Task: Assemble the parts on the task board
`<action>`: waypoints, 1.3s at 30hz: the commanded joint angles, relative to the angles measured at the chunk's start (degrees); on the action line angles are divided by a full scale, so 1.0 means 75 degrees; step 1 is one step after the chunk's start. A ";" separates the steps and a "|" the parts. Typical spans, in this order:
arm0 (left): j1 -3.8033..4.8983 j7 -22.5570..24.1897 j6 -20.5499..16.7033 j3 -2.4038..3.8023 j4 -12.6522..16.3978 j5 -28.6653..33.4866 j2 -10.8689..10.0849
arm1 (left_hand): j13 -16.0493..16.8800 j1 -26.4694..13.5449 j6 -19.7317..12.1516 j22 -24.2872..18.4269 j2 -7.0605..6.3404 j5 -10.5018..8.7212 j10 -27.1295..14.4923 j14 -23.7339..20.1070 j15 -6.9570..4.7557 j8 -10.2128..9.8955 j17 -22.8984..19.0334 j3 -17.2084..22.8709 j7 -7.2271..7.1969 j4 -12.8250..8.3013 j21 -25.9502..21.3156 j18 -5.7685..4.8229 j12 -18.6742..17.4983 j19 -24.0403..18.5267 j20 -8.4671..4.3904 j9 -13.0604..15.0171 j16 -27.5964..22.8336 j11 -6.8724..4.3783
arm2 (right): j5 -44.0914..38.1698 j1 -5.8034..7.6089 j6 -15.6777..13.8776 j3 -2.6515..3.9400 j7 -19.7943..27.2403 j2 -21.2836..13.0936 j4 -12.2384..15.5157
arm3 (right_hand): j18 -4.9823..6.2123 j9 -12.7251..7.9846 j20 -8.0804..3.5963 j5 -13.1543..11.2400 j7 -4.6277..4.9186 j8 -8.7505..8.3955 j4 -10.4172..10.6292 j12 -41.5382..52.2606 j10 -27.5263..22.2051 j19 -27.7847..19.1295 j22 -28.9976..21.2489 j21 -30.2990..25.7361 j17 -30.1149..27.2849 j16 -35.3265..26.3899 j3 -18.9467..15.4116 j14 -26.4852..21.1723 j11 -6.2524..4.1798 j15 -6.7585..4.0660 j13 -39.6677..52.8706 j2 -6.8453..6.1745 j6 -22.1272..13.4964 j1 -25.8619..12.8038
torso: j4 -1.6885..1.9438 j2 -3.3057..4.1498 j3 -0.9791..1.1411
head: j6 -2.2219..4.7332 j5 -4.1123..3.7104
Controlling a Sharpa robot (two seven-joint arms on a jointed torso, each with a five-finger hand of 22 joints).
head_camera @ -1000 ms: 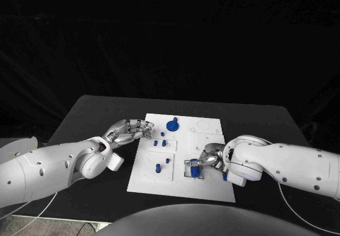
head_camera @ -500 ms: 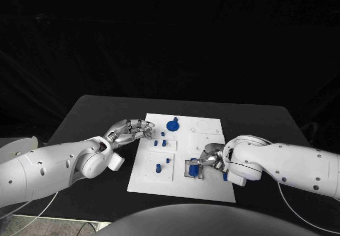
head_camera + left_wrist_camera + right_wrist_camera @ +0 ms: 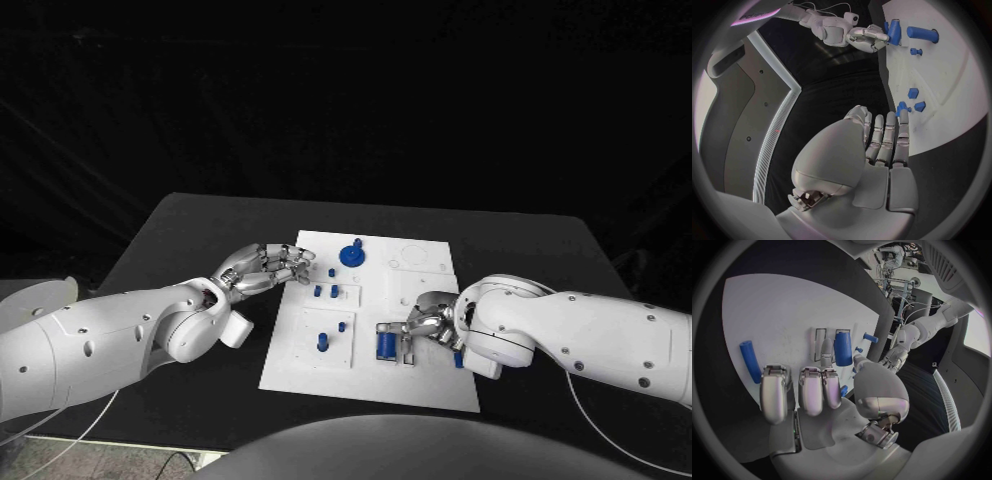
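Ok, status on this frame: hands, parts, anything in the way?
Left hand empty at the board edge. Right hand beside the blue cylinder, grip unclear. Nothing blocking.

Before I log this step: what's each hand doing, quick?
Left hand: fingers curled, holding nothing, at the task board's edge.
Right hand: beside the blue cylinder; grip cannot be told.

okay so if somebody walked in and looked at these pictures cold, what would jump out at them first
Probably the white task board in the middle of the black table, dotted with small blue parts. Next, the two silver hands at its edges: the left hand at the far left edge, and the right hand beside a blue cylinder near the front.
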 commanded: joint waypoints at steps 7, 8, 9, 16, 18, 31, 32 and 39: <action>-0.0017 0.0026 0.0177 0.0004 0.0010 0.0024 0.0009 | -0.0007 0.0061 0.0011 0.0012 0.0001 0.0038 0.0016 0.0024 0.0041 0.0026 -0.0007 0.0064 0.0052 -0.0001 -0.0037 -0.0006 0.0017 0.0043 -0.0021 -0.0004 0.0032 0.0025 | -0.0094 -0.0069 -0.0091 -0.0044 0.0390 -0.0067 0.0094 | 0.0051 0.0450 -0.0016 0.0228 -0.0104 0.0521 -0.0054 0.0029 0.0787 0.0432 0.1719 -0.0028 0.1117 -0.0002 -0.0265 0.0634 -0.0051 -0.0038 0.2013 0.0136 0.0078 0.0254 | -0.0002 0.0001 0.0001 | 0.0001 0.0050; -0.0018 0.0027 0.0175 0.0004 0.0014 0.0024 0.0005 | -0.0007 0.0061 0.0011 0.0012 0.0001 0.0038 0.0016 0.0024 0.0041 0.0026 -0.0007 0.0064 0.0052 -0.0001 -0.0037 -0.0006 0.0017 0.0043 -0.0021 -0.0004 0.0032 0.0025 | -0.0148 -0.0069 -0.0202 -0.0043 0.0532 -0.0104 0.0135 | 0.0047 0.0555 -0.0027 0.0342 -0.0118 0.0619 -0.0095 0.0029 0.0787 0.0439 0.1724 -0.0015 0.1138 0.0009 -0.0290 0.0638 -0.0065 -0.0050 0.2013 0.0133 0.0046 0.0385 | -0.0001 0.0003 0.0002 | 0.0001 0.0065; -0.0019 0.0029 0.0174 0.0004 0.0017 0.0024 -0.0001 | -0.0010 0.0063 0.0011 0.0013 0.0001 0.0038 0.0016 0.0024 0.0042 0.0026 -0.0008 0.0068 0.0054 -0.0002 -0.0037 -0.0006 0.0017 0.0043 -0.0021 -0.0004 0.0033 0.0026 | -0.0219 -0.0069 -0.0326 -0.0043 0.0698 -0.0151 0.0185 | 0.0042 0.0644 -0.0037 0.0447 -0.0130 0.0697 -0.0147 0.0029 0.0787 0.0448 0.1731 0.0004 0.1162 0.0022 -0.0305 0.0643 -0.0070 -0.0057 0.2013 0.0123 0.0005 0.0519 | -0.0001 0.0004 0.0003 | 0.0001 0.0077; -0.0020 0.0046 0.0141 0.0004 0.0036 0.0024 -0.0036 | -0.0017 0.0067 0.0013 0.0017 0.0002 0.0040 0.0019 0.0026 0.0044 0.0029 -0.0011 0.0079 0.0056 -0.0006 -0.0037 -0.0007 0.0016 0.0042 -0.0022 -0.0004 0.0034 0.0028 | -0.0948 0.0003 -0.1213 -0.0031 0.2150 -0.0648 0.0699 | 0.0004 0.1261 -0.0050 0.0934 -0.0113 0.1158 -0.0466 0.0029 0.0787 0.0515 0.1783 0.0151 0.1313 0.0102 -0.0473 0.0672 -0.0059 -0.0051 0.2013 -0.0001 -0.0567 0.1421 | 0.0000 -0.0003 0.0000 | 0.0001 0.0108; -0.0020 0.0051 0.0131 0.0004 0.0035 0.0024 -0.0041 | -0.0017 0.0067 0.0013 0.0017 0.0002 0.0040 0.0019 0.0026 0.0044 0.0029 -0.0011 0.0079 0.0056 -0.0006 -0.0037 -0.0007 0.0016 0.0042 -0.0022 -0.0004 0.0034 0.0028 | -0.1106 0.0052 -0.1539 -0.0029 0.2647 -0.0813 0.0869 | -0.0004 0.1379 -0.0040 0.0973 -0.0102 0.1252 -0.0566 0.0029 0.0787 0.0526 0.1793 0.0180 0.1335 0.0113 -0.0496 0.0675 -0.0053 -0.0048 0.2013 -0.0047 -0.0707 0.1693 | -0.0005 -0.0009 -0.0001 | 0.0001 0.0103; -0.0022 0.0062 0.0112 0.0003 0.0051 0.0024 -0.0062 | -0.0017 0.0067 0.0013 0.0017 0.0002 0.0040 0.0019 0.0026 0.0044 0.0029 -0.0011 0.0079 0.0056 -0.0006 -0.0037 -0.0007 0.0016 0.0042 -0.0022 -0.0004 0.0034 0.0028 | -0.1442 0.0050 -0.2077 -0.0045 0.3662 -0.1210 0.1238 | -0.0005 0.1599 0.0043 0.0698 0.0159 0.1356 -0.0582 0.0029 0.0787 0.0516 0.1791 0.0179 0.1326 0.0112 -0.0762 0.0666 0.0061 0.0046 0.2013 -0.0160 -0.2077 0.2575 | 0.0000 -0.0003 0.0000 | 0.0001 0.0120; -0.0022 0.0063 0.0112 0.0003 0.0053 0.0024 -0.0064 | -0.0017 0.0067 0.0013 0.0017 0.0002 0.0040 0.0019 0.0026 0.0044 0.0029 -0.0011 0.0079 0.0056 -0.0006 -0.0037 -0.0007 0.0016 0.0042 -0.0022 -0.0004 0.0034 0.0028 | -0.1664 0.0025 -0.2128 -0.0051 0.3665 -0.1229 0.1259 | 0.0005 0.1594 0.0048 0.0811 0.0191 0.1323 -0.0621 0.0029 0.0787 0.0499 0.1778 0.0146 0.1291 0.0095 -0.0766 0.0658 0.0077 0.0060 0.2013 -0.0173 -0.2348 0.2710 | 0.0002 -0.0004 0.0000 | 0.0001 0.0122; -0.0024 0.0068 0.0126 0.0003 0.0057 0.0024 -0.0068 | -0.0017 0.0067 0.0013 0.0017 0.0002 0.0040 0.0019 0.0026 0.0044 0.0029 -0.0011 0.0079 0.0056 -0.0006 -0.0037 -0.0007 0.0016 0.0042 -0.0022 -0.0004 0.0034 0.0028 | -0.3822 -0.0281 -0.2560 -0.0098 0.3454 -0.1269 0.1310 | 0.0072 0.1535 0.0121 0.1598 0.0315 0.1317 -0.0842 0.0029 0.0787 0.0367 0.1681 -0.0129 0.1061 -0.0024 -0.0774 0.0604 0.0179 0.0137 0.2013 -0.0255 -0.4166 0.3584 | 0.0001 -0.0004 -0.0001 | 0.0001 0.0115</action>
